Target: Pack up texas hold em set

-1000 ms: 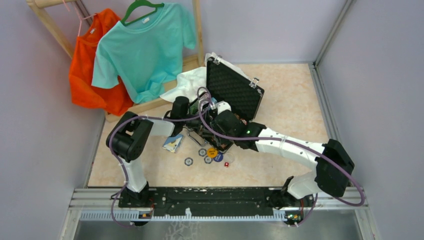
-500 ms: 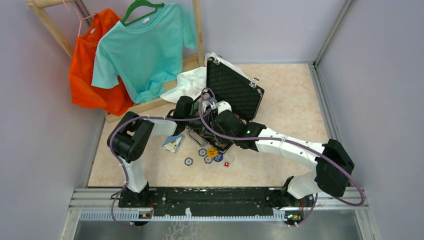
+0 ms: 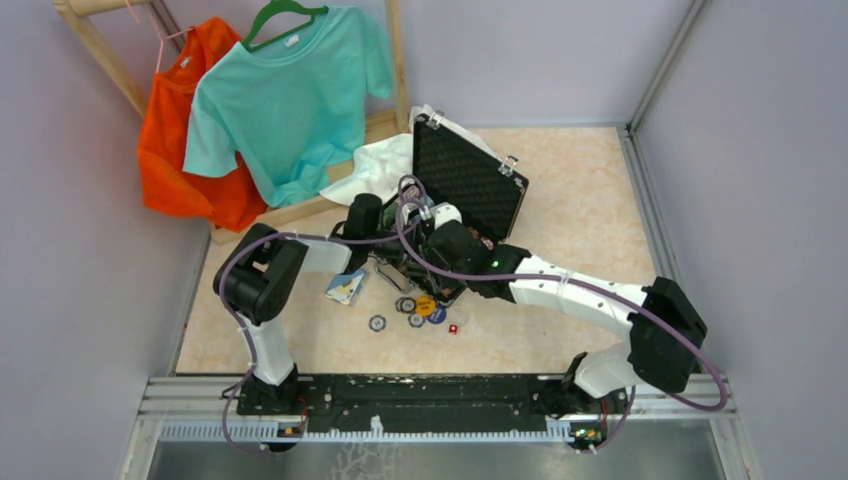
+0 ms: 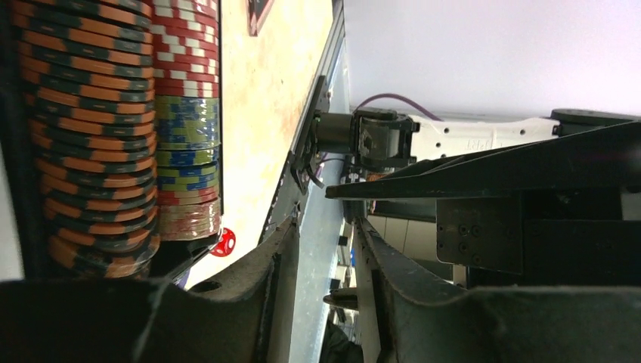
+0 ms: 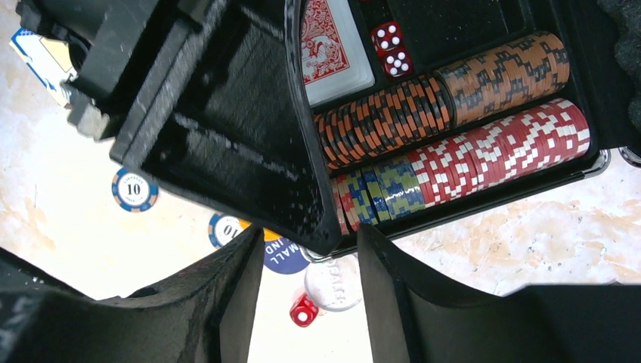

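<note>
While the black hinged case (image 3: pixel 470 185) lies open ahead of both claws, loose pieces are catalogued just outside its near corner. Right gripper (image 5: pixel 310 249): jaws parted, nothing held; red die (image 5: pixel 304 311) and white round button (image 5: pixel 332 281) found directly beneath its gap, nearer this arm. Left gripper (image 4: pixel 325 227): parted, empty, alongside the chip rows (image 4: pixel 113 128), whose long axis follows the case front. Bare table (image 5: pixel 514 242) is afforded for descent.

Poker chips (image 5: pixel 423 113), a red deck (image 5: pixel 329 45) and two red dice (image 5: pixel 387 36) are seen packed in the black case (image 5: pixel 453 23). Beside its corner, a loose die (image 5: pixel 304 311) and two buttons (image 5: pixel 332 283) are framed on the table (image 5: pixel 529 242) between the parted jaws of the right gripper (image 5: pixel 311 249).
</note>
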Controlling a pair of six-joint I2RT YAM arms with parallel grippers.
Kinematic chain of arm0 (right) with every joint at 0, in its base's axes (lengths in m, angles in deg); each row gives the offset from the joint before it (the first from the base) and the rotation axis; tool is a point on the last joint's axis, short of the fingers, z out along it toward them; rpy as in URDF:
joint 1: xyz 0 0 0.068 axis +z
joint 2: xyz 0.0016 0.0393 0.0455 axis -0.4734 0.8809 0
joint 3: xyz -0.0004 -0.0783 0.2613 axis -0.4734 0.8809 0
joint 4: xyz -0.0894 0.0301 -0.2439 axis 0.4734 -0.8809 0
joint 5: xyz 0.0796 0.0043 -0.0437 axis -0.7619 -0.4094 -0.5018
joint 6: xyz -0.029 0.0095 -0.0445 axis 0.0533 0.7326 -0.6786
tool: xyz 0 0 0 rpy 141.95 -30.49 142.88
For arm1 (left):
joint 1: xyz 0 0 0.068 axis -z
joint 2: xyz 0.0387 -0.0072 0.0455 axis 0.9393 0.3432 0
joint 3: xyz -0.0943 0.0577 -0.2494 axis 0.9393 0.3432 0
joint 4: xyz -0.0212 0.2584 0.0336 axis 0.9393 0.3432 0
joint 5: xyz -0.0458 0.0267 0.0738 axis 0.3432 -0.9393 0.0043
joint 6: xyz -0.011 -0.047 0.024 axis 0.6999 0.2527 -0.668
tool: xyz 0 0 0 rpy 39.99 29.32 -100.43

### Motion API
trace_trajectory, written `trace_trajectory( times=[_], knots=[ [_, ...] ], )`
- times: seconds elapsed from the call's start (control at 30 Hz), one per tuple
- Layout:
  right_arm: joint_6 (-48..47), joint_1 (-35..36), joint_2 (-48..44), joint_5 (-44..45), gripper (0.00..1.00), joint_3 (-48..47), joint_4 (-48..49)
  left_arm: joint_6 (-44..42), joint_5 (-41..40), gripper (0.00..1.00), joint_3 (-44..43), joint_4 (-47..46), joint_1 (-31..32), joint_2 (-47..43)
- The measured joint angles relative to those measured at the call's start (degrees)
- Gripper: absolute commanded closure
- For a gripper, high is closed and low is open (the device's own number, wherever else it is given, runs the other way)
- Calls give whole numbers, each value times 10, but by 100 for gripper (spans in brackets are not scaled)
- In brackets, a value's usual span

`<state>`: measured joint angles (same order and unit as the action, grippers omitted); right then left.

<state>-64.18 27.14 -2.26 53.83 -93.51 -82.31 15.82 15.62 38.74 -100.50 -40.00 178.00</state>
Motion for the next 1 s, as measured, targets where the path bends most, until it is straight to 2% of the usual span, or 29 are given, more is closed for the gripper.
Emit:
trace_trajectory(
  times=[0.17,0.37,0.57,0.6,0.63,0.7,0.8,1.0],
  knots=[
    [-1,14,1,0,43,0,0,13,-29,56,26,-30,-34,-15],
    [-3,69,28,-4,42,2,11,0,-94,55,66,-33,-89,-93],
    [5,75,37,4,44,13,36,-59,-186,53,102,24,-103,-194],
    [5,75,39,13,47,12,38,-71,-206,53,111,35,-104,-211],
    [4,74,42,20,54,12,40,-77,-215,53,117,42,-104,-223],
    [4,67,54,29,78,12,42,-91,-238,52,138,54,-105,-246],
    [9,35,73,21,99,12,46,-105,-262,52,177,68,-105,-271],
    [2,-5,87,-2,100,3,59,-145,-302,52,203,112,-105,-296]
  ],
)
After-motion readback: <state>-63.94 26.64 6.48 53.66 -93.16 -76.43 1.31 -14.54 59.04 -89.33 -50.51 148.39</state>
